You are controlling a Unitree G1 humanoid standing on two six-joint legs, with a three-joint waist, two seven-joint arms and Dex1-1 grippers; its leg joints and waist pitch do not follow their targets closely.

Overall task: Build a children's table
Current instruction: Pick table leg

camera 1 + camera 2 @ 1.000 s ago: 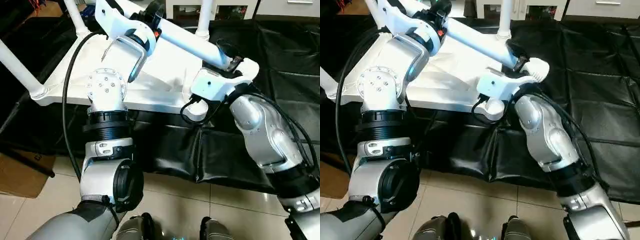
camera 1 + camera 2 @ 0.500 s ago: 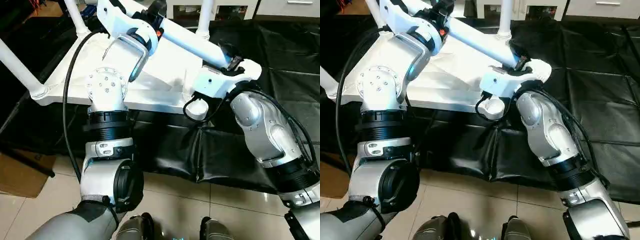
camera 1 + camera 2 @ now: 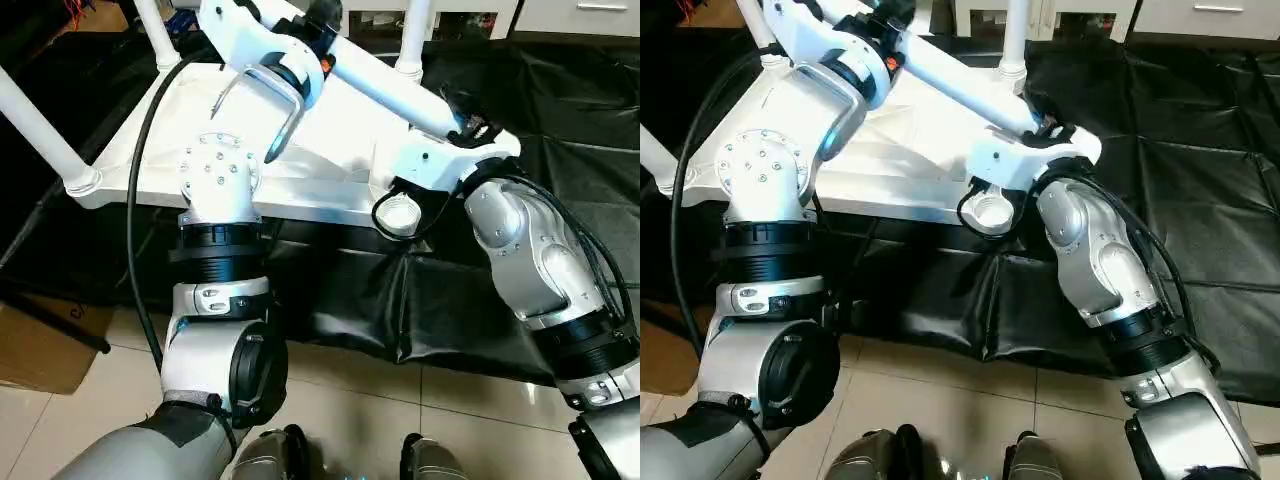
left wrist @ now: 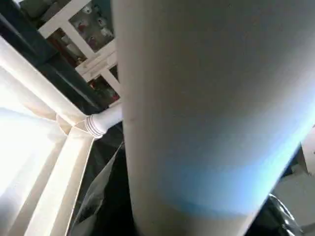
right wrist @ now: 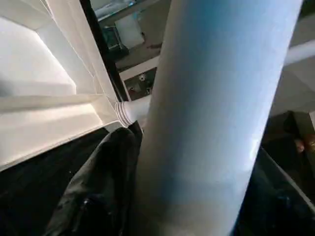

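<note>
The large white plastic rectangular table top [image 3: 330, 160] lies underside-up on a black sheet [image 3: 560, 110], three white tube legs [image 3: 35, 130] standing in corner sockets. A fourth long white tapered leg [image 3: 385, 90] slants across it toward the empty round socket [image 3: 397, 214] at 5 o'clock. The left gripper [image 3: 322, 22] pinches the leg's upper end at 11 o'clock; the right gripper [image 3: 462, 118] sits around its lower end, grip unclear.

black sheet [image 3: 560, 110], cardboard box [image 3: 40, 350], tile floor [image 3: 330, 410]

Loose leg [image 3: 385, 85] across upturned top [image 3: 340, 150]
</note>
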